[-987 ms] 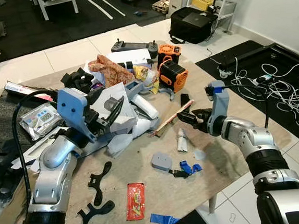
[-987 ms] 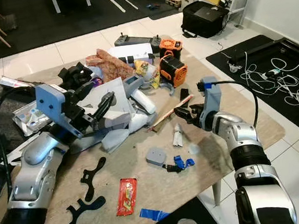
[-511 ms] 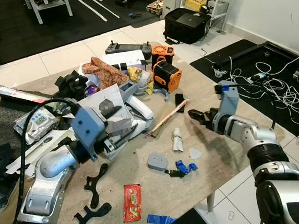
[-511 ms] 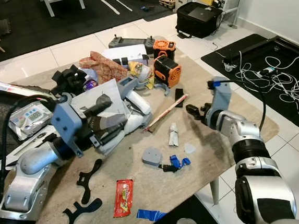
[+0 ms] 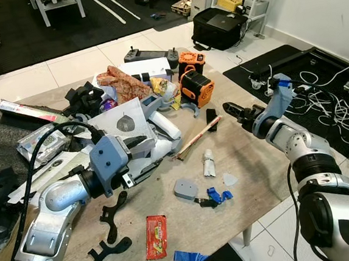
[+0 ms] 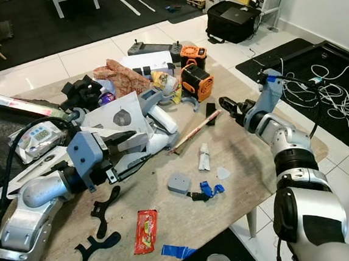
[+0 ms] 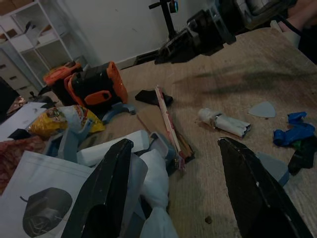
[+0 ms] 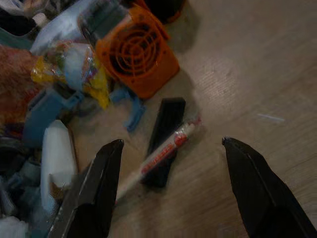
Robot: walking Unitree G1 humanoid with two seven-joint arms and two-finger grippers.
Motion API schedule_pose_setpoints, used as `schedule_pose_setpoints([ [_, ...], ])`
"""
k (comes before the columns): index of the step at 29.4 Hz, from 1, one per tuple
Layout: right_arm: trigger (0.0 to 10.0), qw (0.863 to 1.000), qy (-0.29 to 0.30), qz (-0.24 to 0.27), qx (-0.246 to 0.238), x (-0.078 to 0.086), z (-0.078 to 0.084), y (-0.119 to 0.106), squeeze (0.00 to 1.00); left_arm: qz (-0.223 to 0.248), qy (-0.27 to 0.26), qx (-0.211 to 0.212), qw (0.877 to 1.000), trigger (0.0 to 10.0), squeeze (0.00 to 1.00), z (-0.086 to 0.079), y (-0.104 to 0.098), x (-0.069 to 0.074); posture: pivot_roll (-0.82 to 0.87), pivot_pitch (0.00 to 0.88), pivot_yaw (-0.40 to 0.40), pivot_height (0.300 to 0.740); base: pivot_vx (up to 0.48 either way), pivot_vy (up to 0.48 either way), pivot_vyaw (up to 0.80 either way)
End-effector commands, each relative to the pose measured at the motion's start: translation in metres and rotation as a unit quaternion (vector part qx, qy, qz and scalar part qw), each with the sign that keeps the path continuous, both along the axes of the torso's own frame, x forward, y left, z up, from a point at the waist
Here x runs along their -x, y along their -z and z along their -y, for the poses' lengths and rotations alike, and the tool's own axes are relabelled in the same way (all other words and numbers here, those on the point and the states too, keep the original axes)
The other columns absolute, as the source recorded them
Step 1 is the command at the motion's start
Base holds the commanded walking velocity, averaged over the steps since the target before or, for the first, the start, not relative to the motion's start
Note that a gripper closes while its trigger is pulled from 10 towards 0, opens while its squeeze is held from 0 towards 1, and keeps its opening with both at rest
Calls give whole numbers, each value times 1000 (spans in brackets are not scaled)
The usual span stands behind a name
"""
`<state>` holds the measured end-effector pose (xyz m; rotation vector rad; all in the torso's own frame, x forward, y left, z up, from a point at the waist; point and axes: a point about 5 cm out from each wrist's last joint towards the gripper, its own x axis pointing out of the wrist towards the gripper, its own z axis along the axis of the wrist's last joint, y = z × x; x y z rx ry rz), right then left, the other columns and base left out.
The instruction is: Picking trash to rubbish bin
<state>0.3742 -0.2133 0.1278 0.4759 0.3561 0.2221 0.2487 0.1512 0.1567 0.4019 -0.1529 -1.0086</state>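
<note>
While no bin shows among the clutter, the trash lies loose on a wood-grain table (image 5: pixel 251 166). A glossy red snack wrapper (image 5: pixel 157 235), flat and oblong, lies near the table's 6 o'clock edge, with a scrap of crinkled blue tape (image 5: pixel 190 257) just at its 4 o'clock. A small crumpled white paper roll (image 5: pixel 208 163) lies near the centre; at its 7 o'clock sit a rounded grey plastic cap (image 5: pixel 185 189) and a knot of blue and black bits (image 5: pixel 215 196). A long thin printed stick (image 5: pixel 198 137) runs diagonally, its far end lying across a flat black block (image 5: pixel 211 119). At 12 o'clock stands a ribbed orange and black fan casing (image 5: pixel 196 88) beside a crumpled yellow foil packet (image 5: pixel 160 86) and a brown patterned wrapper (image 5: pixel 123 80). Two flat black cut-out shapes (image 5: pixel 113 228) lie at 7 o'clock.

The left gripper (image 5: pixel 146 152) reaches low into a heap of white plastic bags and a white printed card (image 5: pixel 125 123); its fingers (image 7: pixel 104 188) stand wide apart, holding nothing, one touching the white wrapping. The right gripper (image 5: pixel 234 111) hovers above the table at 3 o'clock, pointing toward the black block and stick; its fingers (image 8: pixel 94 191) are spread wide and hold nothing. On the tiled floor beyond lie a black bag (image 5: pixel 223 27) and tangled white cables (image 5: pixel 318 96) on a dark mat.
</note>
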Motion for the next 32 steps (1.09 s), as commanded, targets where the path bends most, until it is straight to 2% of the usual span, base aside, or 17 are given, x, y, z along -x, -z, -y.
schedule_pose_setpoints([
  [1,10000,999,-13,-30,24,-2,-7,4,0,-3,15,-24,1000,10000,0,-4,-1,6,-51,0,-17,740,0,0,0],
  [6,10000,998,-28,-43,33,-5,-14,1,0,-6,28,-36,999,10000,0,-9,-6,11,-48,0,-8,740,0,0,0],
  [8,10000,998,-50,-25,33,-9,-16,-11,0,-7,48,-42,998,10000,0,-11,-18,25,-48,0,10,740,0,0,0],
  [10,10000,998,-50,-25,33,-9,-16,-11,0,-7,48,-42,998,10000,0,-11,-18,25,-48,0,10,740,0,0,0],
  [11,10000,997,-67,-18,39,-10,-18,-15,0,-6,59,-40,997,10000,0,-11,-27,30,-47,0,12,740,0,0,0],
  [12,10000,997,-67,-18,39,-10,-18,-15,0,-6,59,-40,997,10000,0,-11,-27,30,-47,0,12,740,0,0,0],
  [13,10000,995,-94,-16,43,-10,-23,-18,0,-4,66,-39,997,10000,0,-11,-35,34,-42,0,13,740,0,0,0],
  [14,10000,995,-94,-16,43,-10,-23,-18,0,-4,66,-39,997,10000,0,-11,-35,34,-42,0,13,740,0,0,0],
  [16,10000,987,-153,-26,48,-7,-39,-19,0,7,73,-41,996,10000,0,-10,-49,37,-43,52,7,740,0,0,0],
  [21,10000,978,-197,-53,44,-3,-55,-18,0,17,73,-47,996,10000,0,-11,-60,43,-45,94,-6,740,0,0,0],
  [25,10000,976,-205,-67,40,2,-56,-19,0,12,79,-39,996,10000,0,-10,-67,53,-43,119,-7,740,0,0,0],
  [27,10000,977,-193,-79,38,4,-51,-20,0,-1,93,-41,995,10000,0,-8,-69,64,-42,150,-8,740,0,0,0],
  [32,10000,981,-158,-111,29,6,-38,-20,0,-28,123,-46,991,10000,0,-3,-71,81,-42,184,-7,740,0,0,0],
])
